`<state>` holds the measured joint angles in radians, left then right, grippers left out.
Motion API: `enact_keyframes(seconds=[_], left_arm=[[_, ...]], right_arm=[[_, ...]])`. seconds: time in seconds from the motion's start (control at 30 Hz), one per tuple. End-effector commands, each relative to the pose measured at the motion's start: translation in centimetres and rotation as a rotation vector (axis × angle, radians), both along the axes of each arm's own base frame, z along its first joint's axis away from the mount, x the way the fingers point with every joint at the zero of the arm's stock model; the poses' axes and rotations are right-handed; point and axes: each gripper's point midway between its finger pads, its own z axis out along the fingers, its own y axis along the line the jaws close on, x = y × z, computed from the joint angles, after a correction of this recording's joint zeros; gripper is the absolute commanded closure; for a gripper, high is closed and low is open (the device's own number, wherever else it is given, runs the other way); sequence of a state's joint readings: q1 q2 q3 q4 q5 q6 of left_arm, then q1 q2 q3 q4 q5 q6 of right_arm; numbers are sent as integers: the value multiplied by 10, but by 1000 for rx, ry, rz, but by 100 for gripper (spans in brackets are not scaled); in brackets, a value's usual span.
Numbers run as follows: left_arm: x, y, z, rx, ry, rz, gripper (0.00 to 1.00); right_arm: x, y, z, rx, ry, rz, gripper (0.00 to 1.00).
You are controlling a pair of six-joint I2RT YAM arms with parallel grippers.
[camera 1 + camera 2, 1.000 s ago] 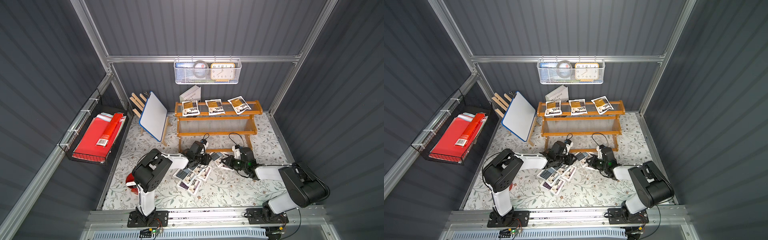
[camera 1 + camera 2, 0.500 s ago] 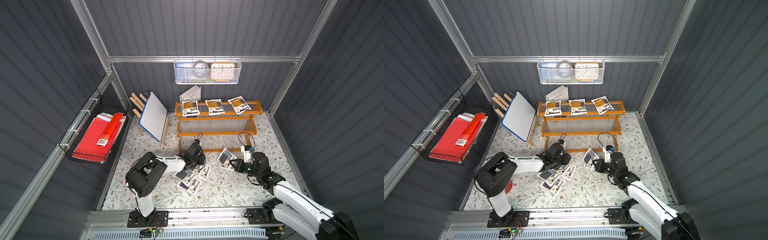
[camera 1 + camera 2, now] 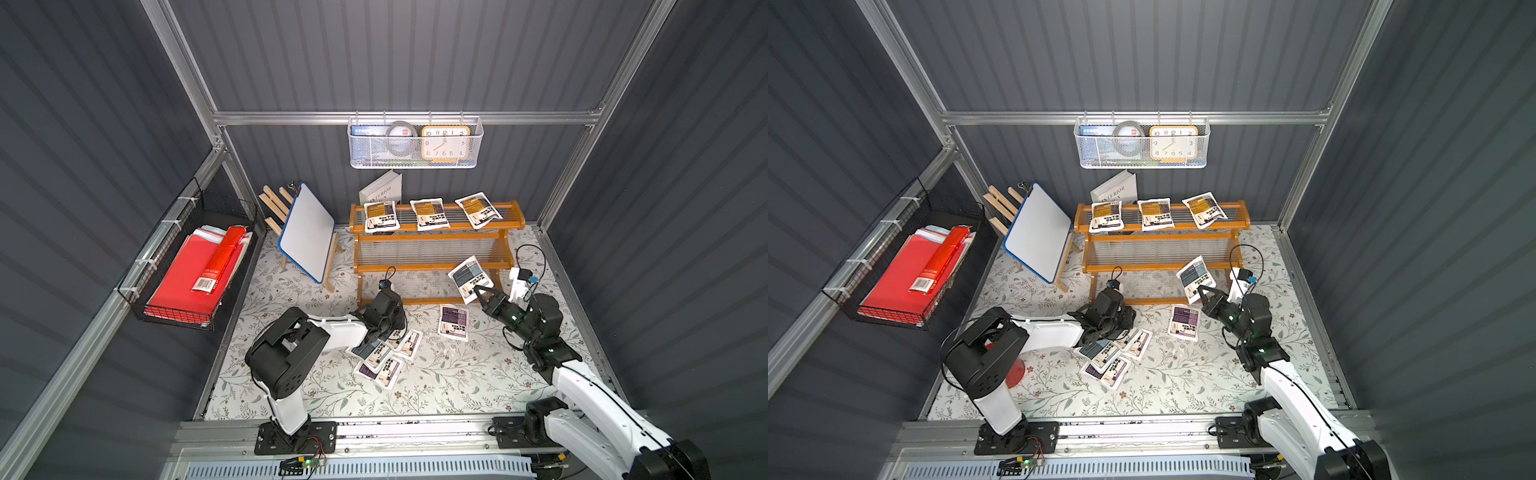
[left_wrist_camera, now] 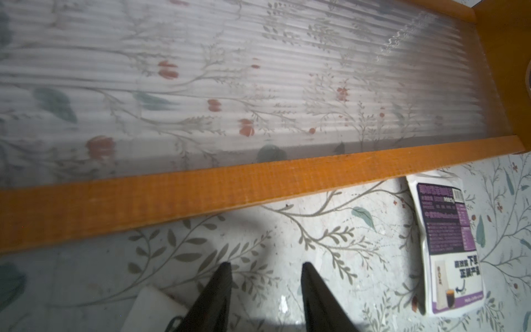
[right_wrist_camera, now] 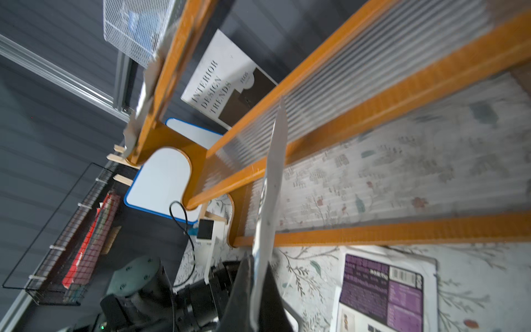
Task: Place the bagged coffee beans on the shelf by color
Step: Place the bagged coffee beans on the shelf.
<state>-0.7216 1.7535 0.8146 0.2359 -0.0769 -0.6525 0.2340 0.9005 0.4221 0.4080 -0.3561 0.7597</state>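
step: shelve blue-grey pouch | right hand clenched on its edge, pouch airborne just ahead of hand, near shelf right end | left hand parted, empty, low over tabletop | tip: clear the rail of an empty tier, lay flat, then let go

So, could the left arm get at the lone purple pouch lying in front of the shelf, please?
Probably yes: the left gripper is open and empty, and the purple pouch lies flat nearby, nothing between.
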Motion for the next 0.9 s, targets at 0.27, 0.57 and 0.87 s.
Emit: enact_keyframes(seconds=[0.27, 0.57, 0.87], left_arm=[[3, 5, 20, -13, -36, 39, 56], [4, 17, 35, 25, -70, 72, 56], [-3, 27, 35, 33, -65, 98, 56]], right_arm=[[64, -33, 42, 98, -114, -138, 100], [113, -42, 20, 81, -49, -172, 100], [137, -25, -4, 123, 16, -81, 100]])
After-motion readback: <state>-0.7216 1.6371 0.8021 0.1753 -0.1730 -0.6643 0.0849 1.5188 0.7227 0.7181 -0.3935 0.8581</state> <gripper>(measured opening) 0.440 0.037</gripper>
